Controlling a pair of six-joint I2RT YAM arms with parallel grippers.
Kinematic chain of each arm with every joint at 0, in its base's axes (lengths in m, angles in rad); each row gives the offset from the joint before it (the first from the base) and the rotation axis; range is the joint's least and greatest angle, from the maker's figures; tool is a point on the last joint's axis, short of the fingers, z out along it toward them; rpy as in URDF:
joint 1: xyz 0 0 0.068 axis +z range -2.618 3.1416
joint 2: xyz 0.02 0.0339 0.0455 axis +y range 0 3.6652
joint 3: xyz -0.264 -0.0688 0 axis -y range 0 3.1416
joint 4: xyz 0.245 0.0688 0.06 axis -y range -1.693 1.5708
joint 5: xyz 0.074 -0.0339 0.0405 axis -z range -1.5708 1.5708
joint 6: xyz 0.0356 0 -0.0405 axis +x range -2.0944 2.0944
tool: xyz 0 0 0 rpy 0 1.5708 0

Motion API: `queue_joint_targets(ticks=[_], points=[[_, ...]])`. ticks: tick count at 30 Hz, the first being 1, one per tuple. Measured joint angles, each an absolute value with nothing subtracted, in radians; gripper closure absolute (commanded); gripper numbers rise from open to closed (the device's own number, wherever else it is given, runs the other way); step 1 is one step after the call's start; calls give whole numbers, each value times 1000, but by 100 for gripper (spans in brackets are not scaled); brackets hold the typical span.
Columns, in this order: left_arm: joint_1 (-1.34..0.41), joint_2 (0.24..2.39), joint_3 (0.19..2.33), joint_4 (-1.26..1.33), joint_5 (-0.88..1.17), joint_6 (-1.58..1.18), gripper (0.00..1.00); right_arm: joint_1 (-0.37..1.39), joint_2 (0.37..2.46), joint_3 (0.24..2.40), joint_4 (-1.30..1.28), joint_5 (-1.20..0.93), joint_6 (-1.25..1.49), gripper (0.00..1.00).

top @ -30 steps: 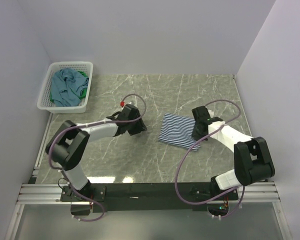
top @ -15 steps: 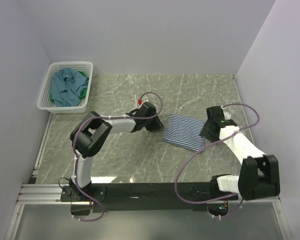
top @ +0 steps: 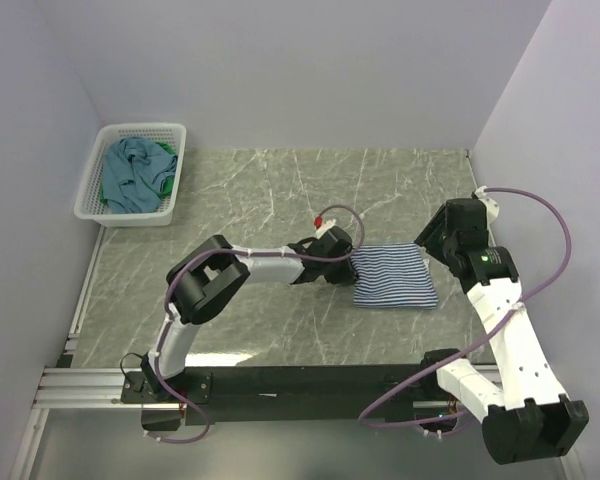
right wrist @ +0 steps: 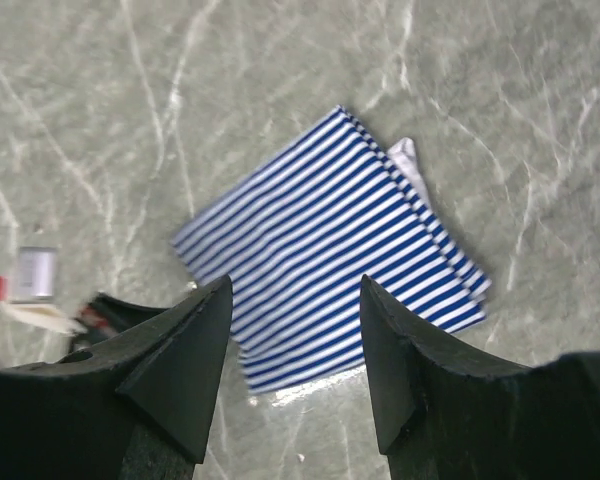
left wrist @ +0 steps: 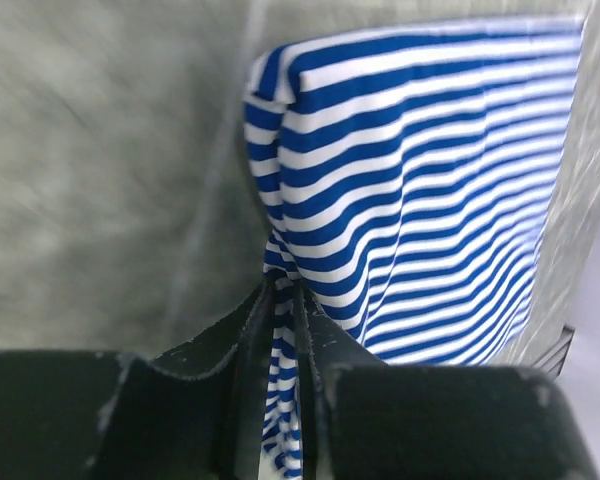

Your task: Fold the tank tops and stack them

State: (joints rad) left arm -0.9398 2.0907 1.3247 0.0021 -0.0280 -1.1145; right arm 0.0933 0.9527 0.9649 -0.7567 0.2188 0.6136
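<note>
The navy-and-white striped tank top (top: 395, 277) lies folded in a flat rectangle on the marble table, right of centre. My left gripper (top: 348, 262) reaches in from the left. In the left wrist view the left gripper (left wrist: 283, 300) is shut on a pinched fold at the edge of the striped top (left wrist: 430, 180). My right gripper (top: 435, 238) hangs above the top's far right corner. It is open, and in the right wrist view the right gripper (right wrist: 295, 290) holds nothing, with the striped top (right wrist: 330, 250) below it. The teal-blue tank top (top: 130, 175) and the green tank top (top: 166, 152) lie bunched in the basket.
A white lattice basket (top: 93, 205) stands at the far left corner of the table. Walls close in at the back and on both sides. The black rail with both arm bases (top: 280, 385) runs along the near edge.
My left gripper has travelled right to the striped top's left edge and closed on it. My right gripper opened, let go of the top and drew back up to the right. The top shifted right.
</note>
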Motion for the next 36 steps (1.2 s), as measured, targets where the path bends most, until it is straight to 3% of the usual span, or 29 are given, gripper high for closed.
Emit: queue_joint_targets(ticks=[13, 27, 36], points=[[-1061, 2304, 1647, -57, -30, -1149, 80, 93, 908, 989, -793, 155, 598, 41], [-1070, 2579, 2055, -47, 72, -1165, 72, 93, 865, 989, -794, 146, 593, 41], [-1069, 2583, 1998, 92, 109, -1199, 65, 93, 863, 989, -794, 139, 593, 41]])
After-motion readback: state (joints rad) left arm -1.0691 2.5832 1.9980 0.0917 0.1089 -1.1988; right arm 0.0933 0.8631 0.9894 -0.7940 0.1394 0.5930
